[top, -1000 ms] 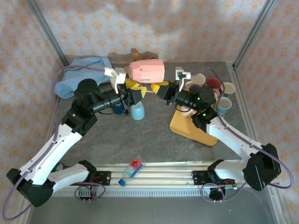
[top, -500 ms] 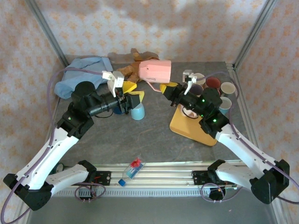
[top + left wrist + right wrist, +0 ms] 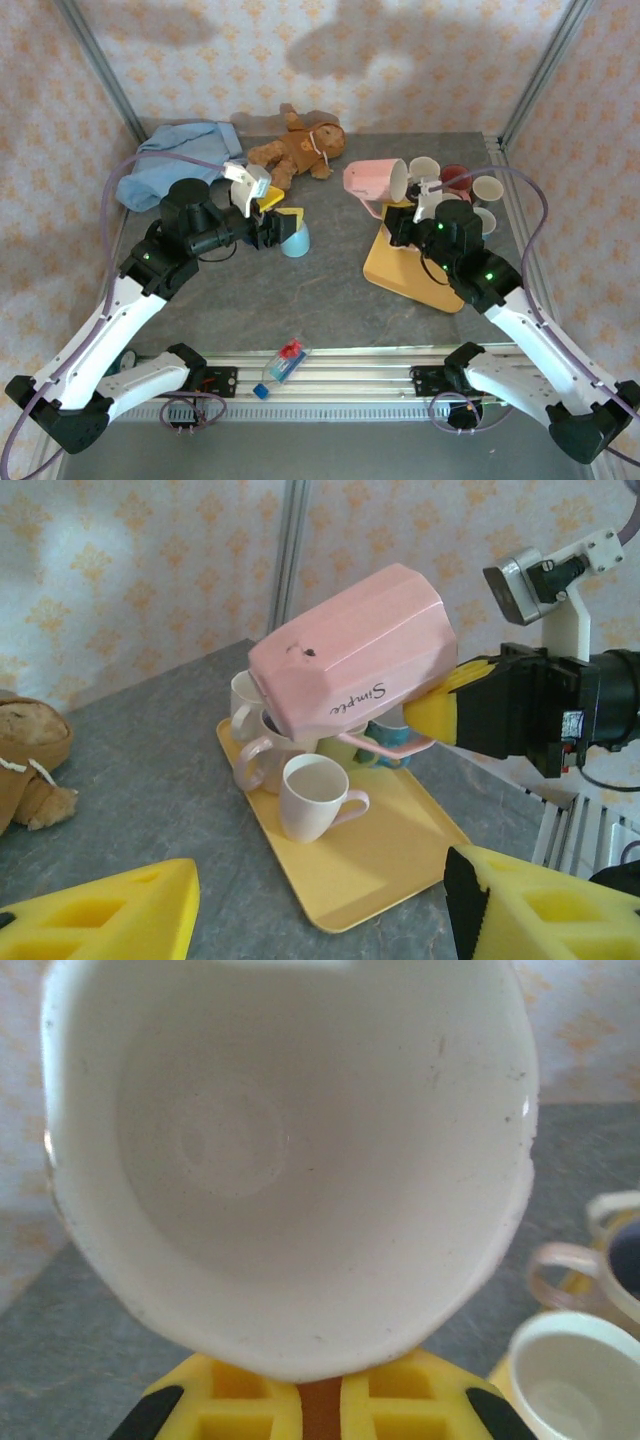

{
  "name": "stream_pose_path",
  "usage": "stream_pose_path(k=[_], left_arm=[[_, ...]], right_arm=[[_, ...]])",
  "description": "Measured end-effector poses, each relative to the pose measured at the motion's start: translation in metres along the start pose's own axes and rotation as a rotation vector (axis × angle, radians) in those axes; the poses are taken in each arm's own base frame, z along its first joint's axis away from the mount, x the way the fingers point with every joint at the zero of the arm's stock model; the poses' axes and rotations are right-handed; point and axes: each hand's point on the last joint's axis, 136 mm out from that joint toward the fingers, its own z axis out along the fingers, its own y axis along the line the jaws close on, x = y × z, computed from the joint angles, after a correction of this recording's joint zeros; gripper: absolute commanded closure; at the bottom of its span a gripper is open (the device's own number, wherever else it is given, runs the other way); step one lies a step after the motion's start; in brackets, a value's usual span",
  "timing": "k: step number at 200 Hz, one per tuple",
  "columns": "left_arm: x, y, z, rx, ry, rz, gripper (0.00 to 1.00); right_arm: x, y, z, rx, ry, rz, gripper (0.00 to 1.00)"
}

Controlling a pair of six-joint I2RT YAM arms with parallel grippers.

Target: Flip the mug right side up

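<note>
1. Top external view: the left gripper [image 3: 275, 215] has let go of the pink mug [image 3: 375, 182] and backed off leftward, jaws apart with nothing between them.
2. The right gripper [image 3: 392, 208] is clenched on the rim and now carries the mug alone.
3. The mug has shifted right and hangs on its side above the far-left corner of the yellow tray [image 3: 400, 280], mouth facing right.
4. Judgement: handover done; the mug is not yet upright.
</note>
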Motion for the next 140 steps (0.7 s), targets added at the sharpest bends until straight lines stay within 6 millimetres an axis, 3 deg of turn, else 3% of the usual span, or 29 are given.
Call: stream_pose_path(k=[61,80,140], left_arm=[[0.015,0.005,0.001,-0.022,0.051,0.021,0.30],[0.018,0.006,0.002,-0.022,0.057,0.025,0.24],[0.022,0.007,0.003,-0.023,0.067,0.036,0.22]], right_arm=[[0.008,-0.050,-0.020,0.308,0.078,0.049,1.00],[0.012,-0.064,-0.024,0.408,0.120,0.074,1.00],[0.062,-0.114,-0.040,0.767,0.349,0.111,1.00]])
